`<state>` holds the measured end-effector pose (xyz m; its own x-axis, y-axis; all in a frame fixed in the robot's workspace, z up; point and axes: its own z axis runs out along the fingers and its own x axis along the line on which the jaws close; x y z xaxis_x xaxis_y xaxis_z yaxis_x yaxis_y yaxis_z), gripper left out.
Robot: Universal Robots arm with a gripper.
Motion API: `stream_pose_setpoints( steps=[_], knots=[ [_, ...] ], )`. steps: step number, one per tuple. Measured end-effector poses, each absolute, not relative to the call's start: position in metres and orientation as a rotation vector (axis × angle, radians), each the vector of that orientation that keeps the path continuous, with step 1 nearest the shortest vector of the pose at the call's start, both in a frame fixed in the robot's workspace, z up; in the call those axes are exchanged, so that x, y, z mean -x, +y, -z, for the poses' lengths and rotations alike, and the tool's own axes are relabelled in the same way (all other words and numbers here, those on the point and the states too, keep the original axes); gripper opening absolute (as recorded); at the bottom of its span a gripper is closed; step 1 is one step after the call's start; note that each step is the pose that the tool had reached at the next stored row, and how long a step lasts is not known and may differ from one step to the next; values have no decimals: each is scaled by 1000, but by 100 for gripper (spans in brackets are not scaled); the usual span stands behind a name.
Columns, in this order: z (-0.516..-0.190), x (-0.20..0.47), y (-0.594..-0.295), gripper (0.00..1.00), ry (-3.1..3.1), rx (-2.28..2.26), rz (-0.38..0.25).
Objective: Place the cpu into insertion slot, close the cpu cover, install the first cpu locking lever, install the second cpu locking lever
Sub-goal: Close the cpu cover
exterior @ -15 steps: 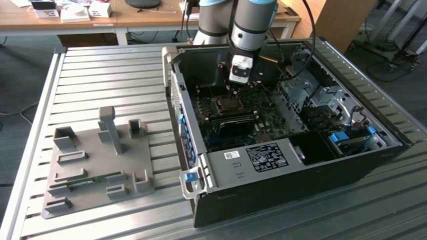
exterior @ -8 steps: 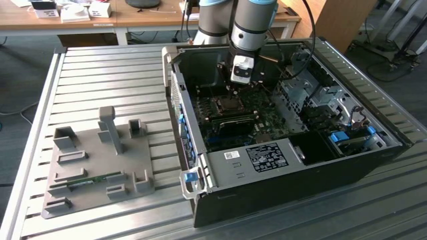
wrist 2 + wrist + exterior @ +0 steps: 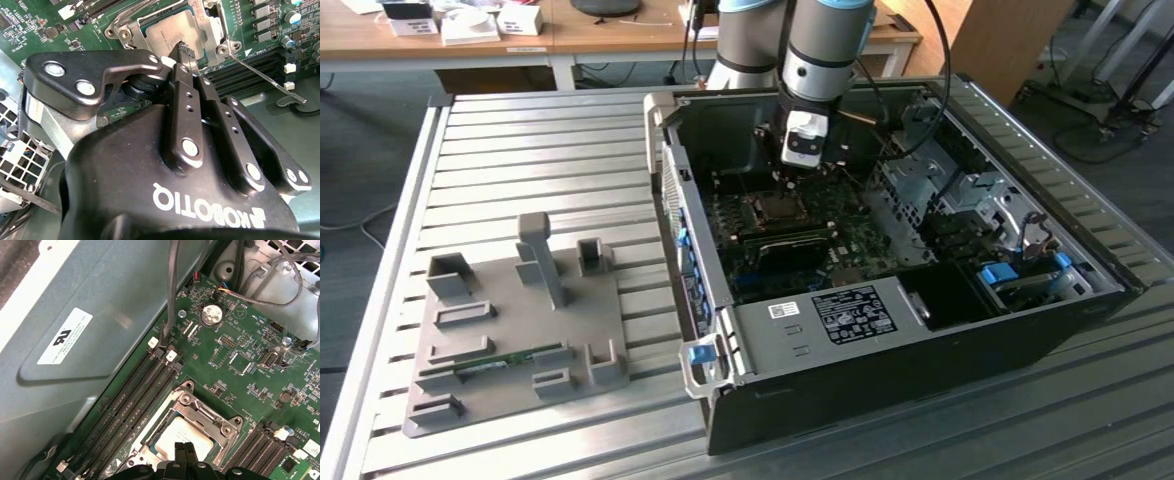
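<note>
Inside the open computer case (image 3: 881, 340) my gripper (image 3: 790, 183) hangs over the motherboard's socket. In both wrist views its fingertips (image 3: 182, 50) are shut together with nothing between them, right above the cpu (image 3: 167, 32), whose silvery top sits in the socket (image 3: 170, 437). I cannot tell whether they touch it. The cpu cover (image 3: 200, 412), a metal frame with a square window, lies flat around the chip. One thin locking lever (image 3: 260, 75) sticks out sideways from the socket, unlatched.
Memory slots (image 3: 135, 390) run beside the socket, next to the case's grey wall (image 3: 75, 315). A coin battery (image 3: 211, 314) and loose cables (image 3: 260, 295) lie further along the board. A drive cage (image 3: 947, 190) stands beside the board. A grey fixture plate (image 3: 520, 320) lies on the slatted table.
</note>
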<state>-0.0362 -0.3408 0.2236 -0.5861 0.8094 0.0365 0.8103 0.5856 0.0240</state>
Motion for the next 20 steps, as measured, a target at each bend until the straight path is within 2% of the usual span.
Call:
stream_pose_setpoints(
  steps=[20],
  knots=[
    [-224,36,-341,11,-2811,1351,59]
  ],
)
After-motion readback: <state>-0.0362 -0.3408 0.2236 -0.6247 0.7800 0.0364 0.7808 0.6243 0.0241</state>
